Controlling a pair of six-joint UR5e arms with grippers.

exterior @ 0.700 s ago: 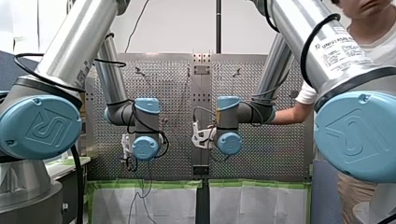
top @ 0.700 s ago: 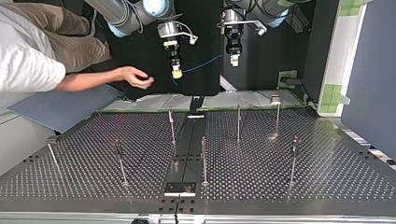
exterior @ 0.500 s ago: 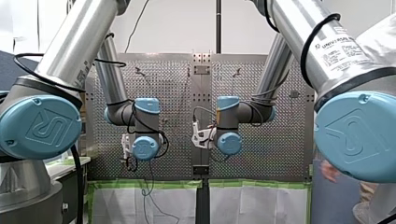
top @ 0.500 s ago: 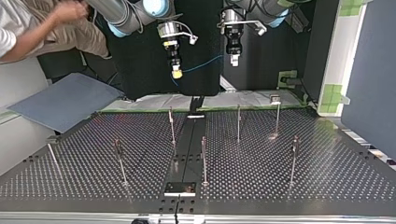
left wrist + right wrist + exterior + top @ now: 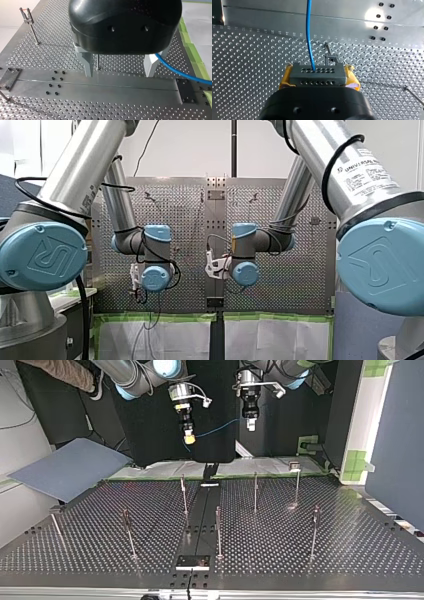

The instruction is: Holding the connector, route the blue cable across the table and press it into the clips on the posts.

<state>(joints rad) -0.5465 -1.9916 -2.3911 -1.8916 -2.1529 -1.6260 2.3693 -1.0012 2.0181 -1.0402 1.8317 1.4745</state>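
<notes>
Here the connector [image 5: 316,74], a grey block with two rows of small holes, sits clamped between the yellow pads [image 5: 284,79] of our right gripper [image 5: 189,438], whose fingers press against its two ends. The blue cable [image 5: 309,32] leaves the connector's face and runs straight ahead of that gripper, above the perforated table [image 5: 249,62]. In the top view the cable spans the gap from our right gripper towards our left gripper [image 5: 119,74], both high up beyond the table's far edge. In the left wrist view it passes just beside one of the pale fingers [image 5: 150,65], outside the gap between them; we cannot tell whether it touches. Our left gripper's fingers stand wide apart and hold nothing. Below, thin posts [image 5: 184,496] stand upright across the table, well apart from one another, and the cable hangs clear of them, up by the grippers. A grey-blue sheet [image 5: 70,466] lies off the table at the top view's left.
</notes>
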